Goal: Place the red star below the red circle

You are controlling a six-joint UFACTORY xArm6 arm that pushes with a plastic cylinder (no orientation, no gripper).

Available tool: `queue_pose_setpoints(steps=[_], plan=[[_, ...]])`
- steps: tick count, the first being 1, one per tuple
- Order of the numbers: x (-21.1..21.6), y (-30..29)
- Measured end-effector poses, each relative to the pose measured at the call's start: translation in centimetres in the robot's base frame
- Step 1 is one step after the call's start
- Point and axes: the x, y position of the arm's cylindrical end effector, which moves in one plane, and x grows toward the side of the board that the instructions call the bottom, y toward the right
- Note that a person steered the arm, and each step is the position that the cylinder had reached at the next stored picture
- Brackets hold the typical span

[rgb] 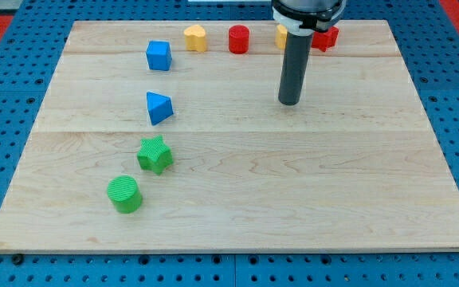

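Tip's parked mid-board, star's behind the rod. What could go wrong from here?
1. The red star sits near a yellow block, half hidden behind the rod; pushing it may drag that along.
2. My tip is below the star, so it likely must circle round.
3. The red circle sits nearby; an overshoot might bump it.

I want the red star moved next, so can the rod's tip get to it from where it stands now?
Probably yes. My tip rests on bare board just below the red star, which sits at the view's top edge, partly hidden behind the rod beside a yellow block. Nothing lies between them.
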Motion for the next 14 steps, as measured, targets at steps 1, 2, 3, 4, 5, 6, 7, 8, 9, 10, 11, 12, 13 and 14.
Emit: queue_pose_setpoints(steps=[1, 2, 3, 4, 5, 6, 7, 8, 9, 10, 11, 12, 13, 14], plan=[[0.0, 0.0], [0.0, 0.1], [0.0, 1.3], [-0.7, 4.2], [-0.8, 5.1], [-0.8, 5.2], [-0.8, 5.2], [-0.8, 5.3], [-0.8, 5.3], [-1.8, 7.7], [-4.7, 11.0], [-5.7, 10.4], [-5.7, 10.5], [-5.7, 11.6]])
